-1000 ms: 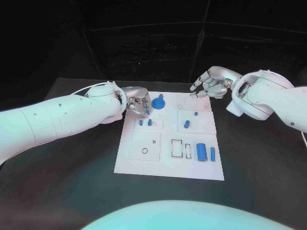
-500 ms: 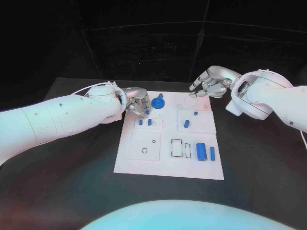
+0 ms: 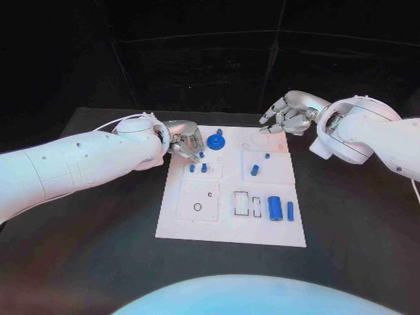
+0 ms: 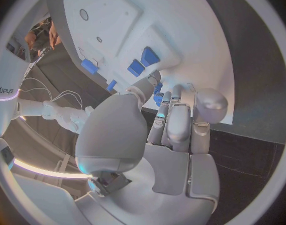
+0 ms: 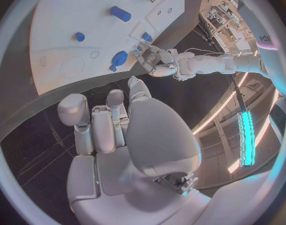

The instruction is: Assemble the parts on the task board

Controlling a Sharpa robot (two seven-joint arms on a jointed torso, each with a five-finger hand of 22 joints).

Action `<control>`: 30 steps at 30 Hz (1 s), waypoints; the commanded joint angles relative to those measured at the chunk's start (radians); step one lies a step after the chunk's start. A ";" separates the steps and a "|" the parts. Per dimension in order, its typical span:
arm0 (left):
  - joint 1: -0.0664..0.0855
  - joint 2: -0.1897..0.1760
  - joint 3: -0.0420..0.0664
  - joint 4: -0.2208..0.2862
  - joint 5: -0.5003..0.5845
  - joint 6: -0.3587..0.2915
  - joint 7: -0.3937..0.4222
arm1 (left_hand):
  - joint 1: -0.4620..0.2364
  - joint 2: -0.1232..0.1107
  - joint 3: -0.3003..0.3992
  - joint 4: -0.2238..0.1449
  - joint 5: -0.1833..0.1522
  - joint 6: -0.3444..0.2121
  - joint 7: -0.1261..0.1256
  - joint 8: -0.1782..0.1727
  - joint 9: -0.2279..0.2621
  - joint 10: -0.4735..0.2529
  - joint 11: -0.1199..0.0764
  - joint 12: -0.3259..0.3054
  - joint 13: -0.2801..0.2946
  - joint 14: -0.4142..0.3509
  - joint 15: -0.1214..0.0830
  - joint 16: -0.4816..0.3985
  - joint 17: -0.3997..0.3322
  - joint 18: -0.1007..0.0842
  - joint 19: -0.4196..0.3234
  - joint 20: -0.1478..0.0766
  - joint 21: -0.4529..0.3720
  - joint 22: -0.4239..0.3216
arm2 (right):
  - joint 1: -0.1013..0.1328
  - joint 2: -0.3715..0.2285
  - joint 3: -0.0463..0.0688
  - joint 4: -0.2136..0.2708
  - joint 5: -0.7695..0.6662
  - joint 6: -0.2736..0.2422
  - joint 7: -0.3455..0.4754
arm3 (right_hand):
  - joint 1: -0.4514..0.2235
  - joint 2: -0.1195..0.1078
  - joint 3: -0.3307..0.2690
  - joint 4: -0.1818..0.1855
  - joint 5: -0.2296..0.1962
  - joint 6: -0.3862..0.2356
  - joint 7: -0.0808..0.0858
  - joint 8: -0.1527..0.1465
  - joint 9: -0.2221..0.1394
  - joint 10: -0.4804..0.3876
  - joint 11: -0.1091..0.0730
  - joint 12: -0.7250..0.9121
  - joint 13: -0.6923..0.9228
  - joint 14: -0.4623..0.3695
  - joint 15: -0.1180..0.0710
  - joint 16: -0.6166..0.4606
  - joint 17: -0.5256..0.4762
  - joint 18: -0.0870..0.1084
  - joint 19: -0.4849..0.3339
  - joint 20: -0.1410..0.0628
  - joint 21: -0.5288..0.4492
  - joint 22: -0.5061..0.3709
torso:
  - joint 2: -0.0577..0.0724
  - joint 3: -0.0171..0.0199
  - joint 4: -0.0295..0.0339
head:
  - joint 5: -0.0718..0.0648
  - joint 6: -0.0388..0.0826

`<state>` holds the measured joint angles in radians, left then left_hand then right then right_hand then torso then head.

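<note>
The white task board (image 3: 199, 223) lies mid-table. My left hand (image 3: 182, 142) hovers over its far left corner, and its thumb and fingers (image 4: 169, 116) are partly open by a small blue part (image 4: 158, 90), holding nothing. A blue round part (image 3: 216, 142) sits just right of that hand, and two short blue pegs (image 3: 197, 168) stand just below it. More blue pieces (image 3: 254, 170) lie mid-board, and two blue cylinders (image 3: 281, 209) lie at the near right. My right hand (image 3: 287, 118) hangs above the board's far right corner, fingers apart and holding nothing. The right wrist view also shows the left hand (image 5: 160, 64) beside the round part (image 5: 119, 58).
The board has empty outlined recesses (image 3: 247, 203) near its middle and a square panel with a small ring (image 3: 199, 205) at the left. Black table (image 3: 87, 249) surrounds the board on all sides.
My left hand has shifted very slightly over the board's far left corner. My right hand has stayed where it was.
</note>
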<state>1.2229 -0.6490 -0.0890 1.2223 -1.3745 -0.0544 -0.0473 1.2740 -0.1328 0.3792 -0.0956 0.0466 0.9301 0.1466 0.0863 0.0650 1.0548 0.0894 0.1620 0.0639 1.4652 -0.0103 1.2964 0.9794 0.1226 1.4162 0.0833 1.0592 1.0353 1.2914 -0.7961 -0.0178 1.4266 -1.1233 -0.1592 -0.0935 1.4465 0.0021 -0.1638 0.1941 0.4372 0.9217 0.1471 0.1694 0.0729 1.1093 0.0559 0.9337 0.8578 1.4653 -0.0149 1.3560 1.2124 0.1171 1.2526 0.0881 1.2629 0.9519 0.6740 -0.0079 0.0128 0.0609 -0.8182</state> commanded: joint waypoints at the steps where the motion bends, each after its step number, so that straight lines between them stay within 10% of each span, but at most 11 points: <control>1: 0.001 -0.015 0.001 0.011 0.008 -0.038 0.000 | 0.014 0.000 -0.015 -0.001 0.000 -0.018 0.003 -0.011 -0.001 -0.019 0.002 -0.013 0.001 0.003 0.009 -0.004 -0.005 -0.003 0.000 0.009 -0.011 -0.008 | 0.002 -0.006 0.000 0.000 -0.022 -0.003 -0.009 | 0.050 0.009 0.018 0.002 -0.022 0.009 -0.003 0.013 0.000 -0.050 -0.007 -0.140 -0.137 0.021 -0.009 -0.037 -0.048 0.012 -0.019 -0.006 -0.029 -0.043 | -0.001 -0.0015 0.0017 | -0.001 0.003; 7: 0.003 -0.063 0.003 0.037 0.096 -0.135 0.046 | 0.028 0.023 -0.021 0.003 0.001 0.000 0.014 -0.003 0.005 -0.025 0.007 -0.015 0.003 0.001 0.012 -0.007 -0.013 0.002 -0.006 0.012 -0.036 -0.033 | 0.001 -0.017 0.000 0.005 -0.143 -0.008 -0.023 | 0.157 0.002 0.100 -0.007 -0.113 0.061 -0.006 0.014 -0.005 -0.068 0.008 -0.393 -0.365 0.014 -0.010 -0.094 -0.121 0.014 -0.018 -0.007 -0.050 -0.066 | -0.002 -0.0009 -0.0007 | -0.017 0.012; 15: 0.005 -0.141 0.005 0.082 0.623 -0.232 0.220 | 0.058 0.063 0.028 -0.004 0.002 0.109 0.016 0.051 0.022 0.084 -0.002 0.042 0.019 -0.005 0.008 -0.015 -0.033 0.008 -0.017 0.012 -0.063 -0.056 | -0.022 -0.043 0.000 0.030 -0.362 -0.011 -0.052 | 0.178 -0.047 0.184 0.007 -0.139 0.127 -0.011 0.008 -0.006 -0.012 0.004 -0.611 -0.569 0.017 -0.005 -0.119 -0.152 0.013 -0.011 0.000 -0.057 -0.070 | -0.002 -0.0016 -0.0004 | -0.067 0.026; 23: 0.006 -0.185 0.005 0.137 1.120 -0.250 0.451 | 0.043 0.052 0.044 -0.002 0.003 0.102 0.020 0.046 0.010 0.069 0.004 0.047 0.013 -0.104 0.014 -0.143 -0.253 0.051 -0.136 0.016 -0.304 -0.275 | -0.061 -0.049 0.000 0.055 -0.497 -0.020 -0.071 | 0.163 -0.078 0.209 0.024 -0.161 0.123 -0.006 -0.020 -0.008 -0.040 0.020 -0.677 -0.636 0.014 0.006 -0.130 -0.167 0.014 -0.015 0.009 -0.066 -0.081 | -0.001 -0.0026 0.0007 | -0.088 0.036; 30: 0.005 -0.197 0.005 0.177 1.284 -0.226 0.546 | 0.045 0.060 0.054 -0.003 0.003 0.106 0.022 0.051 0.007 0.065 0.005 0.059 0.013 -0.182 0.017 -0.236 -0.404 0.060 -0.184 0.021 -0.375 -0.328 | -0.083 -0.036 0.000 0.057 -0.534 -0.013 -0.071 | 0.163 -0.094 0.230 0.028 -0.168 0.119 0.001 -0.038 -0.007 -0.041 0.027 -0.700 -0.673 0.014 0.011 -0.131 -0.169 0.015 -0.015 0.014 -0.069 -0.084 | 0.000 -0.0017 0.0016 | -0.086 0.040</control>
<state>1.2266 -0.8456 -0.0849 1.3919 -0.2722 -0.2802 0.3885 1.3247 -0.0804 0.4282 -0.0993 0.0466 1.0366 0.1625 0.1339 0.0732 1.1273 0.0968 0.2189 0.0773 1.2866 0.0066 1.0643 0.5815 0.1712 1.2383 0.1041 0.6893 0.7083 1.2078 -0.8338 -0.0186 1.4823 -1.5935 -0.1648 -0.1567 1.6075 -0.0821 0.0617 0.2223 0.2735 1.0410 0.1414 0.1328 0.0667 1.0719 0.0806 0.2377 0.1878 1.4687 -0.0107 1.2281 1.0440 0.1167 1.2387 0.0967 1.1984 0.8690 0.6735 -0.0099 0.0130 -0.0255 -0.7796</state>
